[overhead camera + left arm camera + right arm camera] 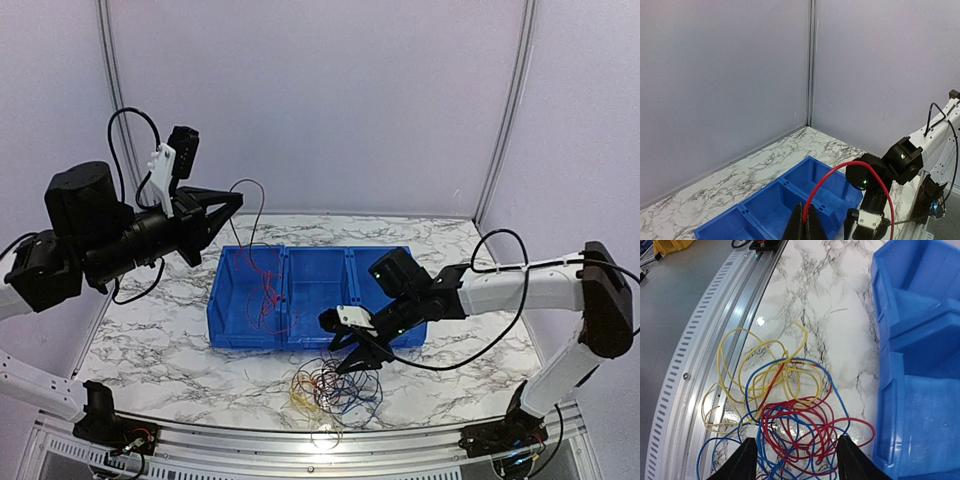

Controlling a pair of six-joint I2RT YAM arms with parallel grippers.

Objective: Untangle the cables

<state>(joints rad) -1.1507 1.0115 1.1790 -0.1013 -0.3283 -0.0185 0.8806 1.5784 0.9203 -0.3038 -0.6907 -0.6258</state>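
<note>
Lower loops of cables (799, 432) off-frame

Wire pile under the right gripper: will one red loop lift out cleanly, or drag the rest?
Probably drags others: red loops interlace with blue loops and yellow loops. Likely floppy and light, since the thin strands lie in slack curls.

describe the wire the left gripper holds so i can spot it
Start at the blue bin mid-table. From its left compartment one red wire rises to the raised left gripper. Unlike the tangle in front of the bin, it hangs alone in the air.
</note>
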